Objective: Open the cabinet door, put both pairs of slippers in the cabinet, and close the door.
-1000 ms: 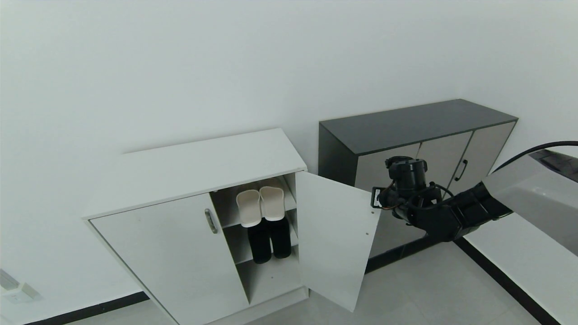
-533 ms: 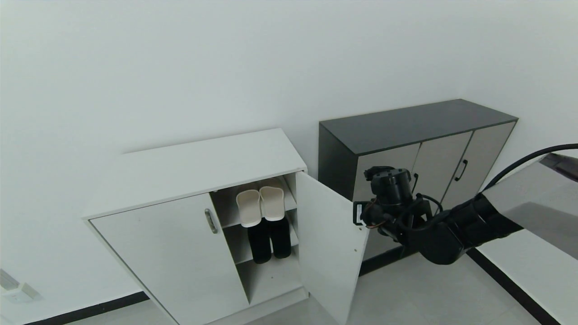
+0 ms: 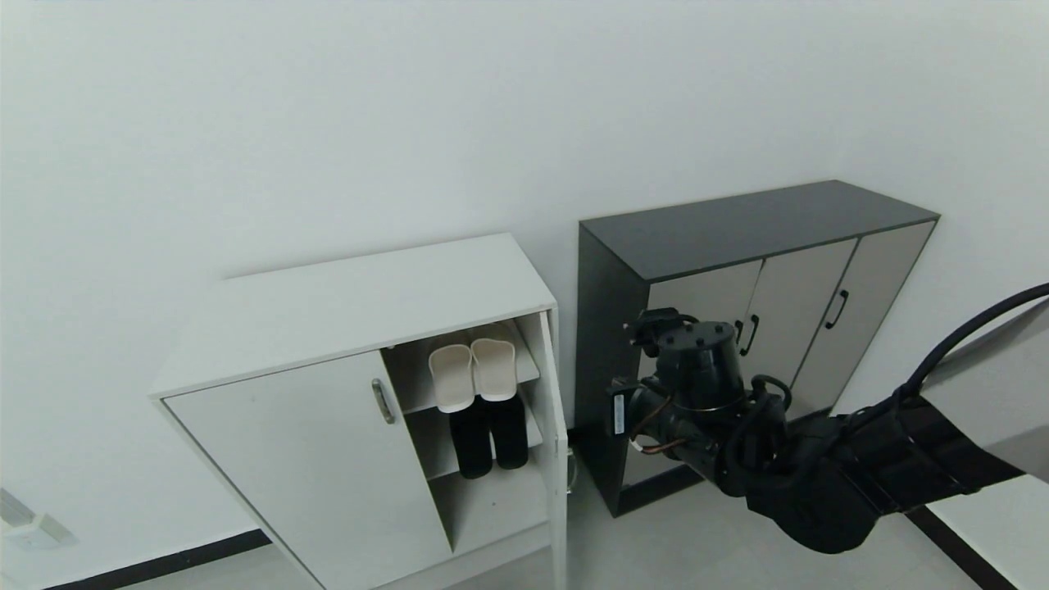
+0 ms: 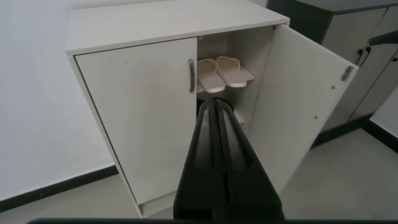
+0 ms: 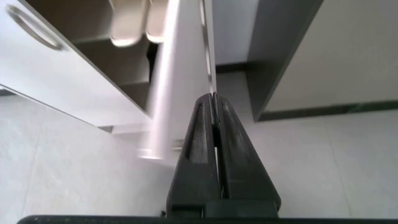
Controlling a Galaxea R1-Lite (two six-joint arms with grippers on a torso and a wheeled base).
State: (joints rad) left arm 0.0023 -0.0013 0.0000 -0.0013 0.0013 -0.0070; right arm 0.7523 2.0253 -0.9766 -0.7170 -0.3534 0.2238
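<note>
The white cabinet (image 3: pixel 361 303) has its left door shut and its right door (image 3: pixel 561 459) standing open, edge-on in the head view. A white pair of slippers (image 3: pixel 473 373) lies on the upper shelf, and a black pair (image 3: pixel 490 442) stands on the shelf below. My right arm (image 3: pixel 697 393) is just right of the open door. My right gripper (image 5: pixel 214 102) is shut and empty, its tips by the door (image 5: pixel 171 81). My left gripper (image 4: pixel 216 109) is shut and empty, in front of the cabinet opening, below the white slippers (image 4: pixel 225 71).
A dark cabinet (image 3: pixel 754 221) with grey doors stands against the wall, right of the white one. Grey floor (image 3: pixel 697 549) lies in front of both. A black baseboard strip (image 3: pixel 164 561) runs along the wall at the lower left.
My right arm has moved left, and the right door has swung with it from wide open to edge-on. The slippers have stayed in place.
</note>
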